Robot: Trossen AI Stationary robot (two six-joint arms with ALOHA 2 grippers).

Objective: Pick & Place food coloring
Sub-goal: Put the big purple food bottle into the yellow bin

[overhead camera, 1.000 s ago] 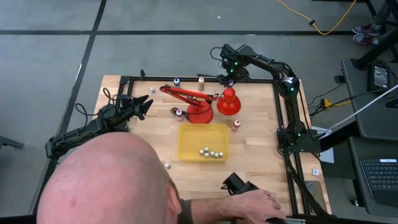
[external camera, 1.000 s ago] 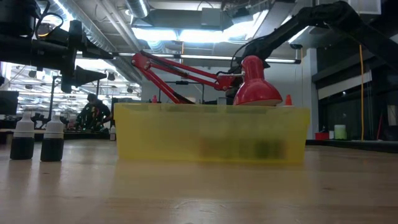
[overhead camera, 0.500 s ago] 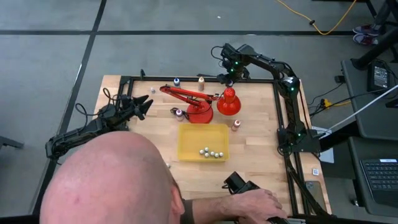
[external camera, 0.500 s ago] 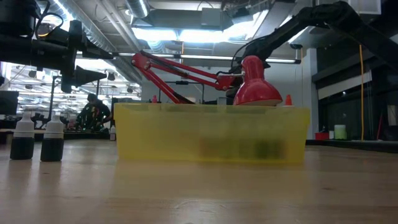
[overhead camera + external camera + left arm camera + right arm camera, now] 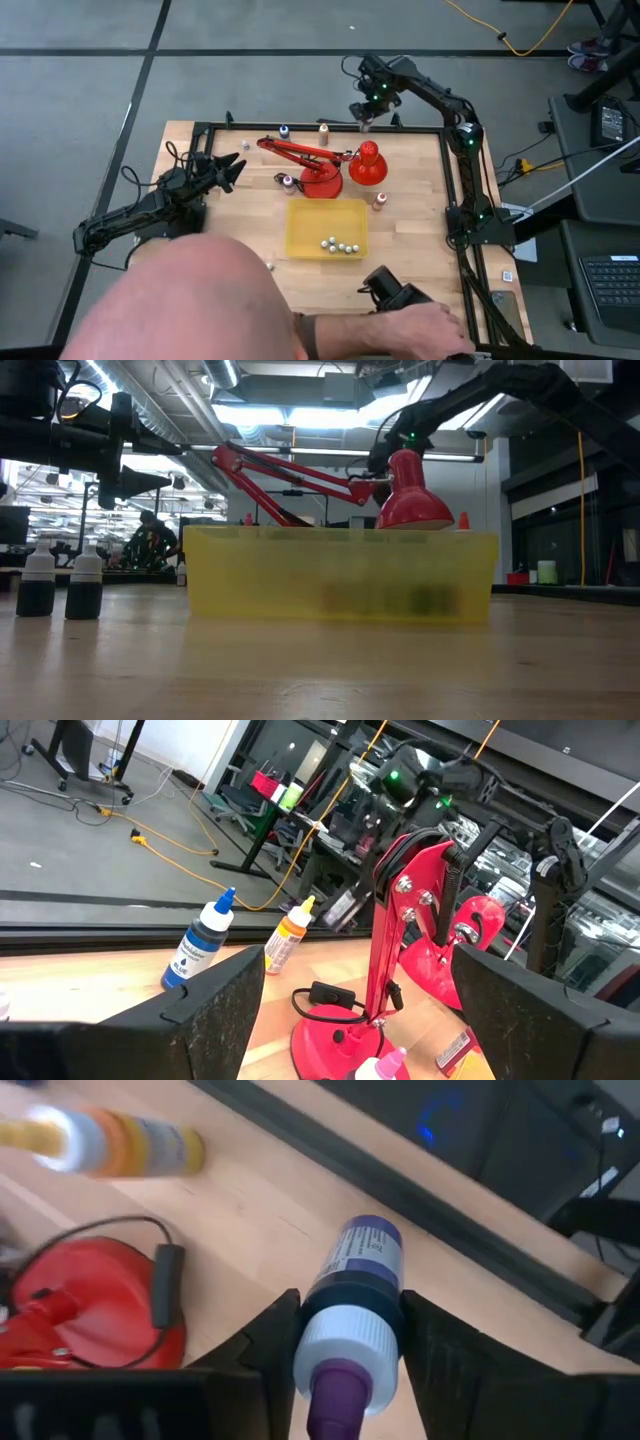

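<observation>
- Food coloring bottle (image 5: 352, 1305), purple-capped, sits clamped in the right gripper (image 5: 364, 108), beyond the red lamp (image 5: 325, 165).
- Carrying step; next, probably lift it higher.
- Left gripper (image 5: 228, 172) waits, fingers apart.

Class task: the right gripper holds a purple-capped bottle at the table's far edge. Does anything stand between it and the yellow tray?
Yes. The red desk lamp stands between the right gripper, shut on the purple-capped bottle, and the yellow tray.
</observation>
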